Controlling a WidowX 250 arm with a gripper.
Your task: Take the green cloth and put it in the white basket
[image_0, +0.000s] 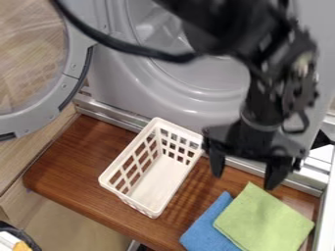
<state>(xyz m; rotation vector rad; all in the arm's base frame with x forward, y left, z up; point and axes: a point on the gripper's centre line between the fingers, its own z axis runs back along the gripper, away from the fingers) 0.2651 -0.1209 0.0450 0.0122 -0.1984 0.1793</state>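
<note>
Right, green cloth [265, 220] down on the board, gripper [244, 177] spread above it

I see the green cloth at the lower right of my view, lying flat on the brown wooden board [72, 157] and partly over the blue cloth [208, 230]. It sits turned like a diamond, one corner pointing up the view towards the gripper. Its longer visible edge slants from upper left to lower right; the bottom of the view cuts it off, so I can't be sure of its full long axis.

My gripper hangs just up the view from that corner, fingers [275, 174] pointing down. They stand wide apart, released, with a broad gap between the tips. I can't tell how high they are above the board.

Counting up, I have one green cloth, one blue cloth, one white basket [157, 184] and two gripper fingers. The basket stands upright to the left of the cloths, its long axis running from lower left to upper right. Behind the board is one grey machine [111, 78], its round door [42, 115] swung out to the left.
</note>
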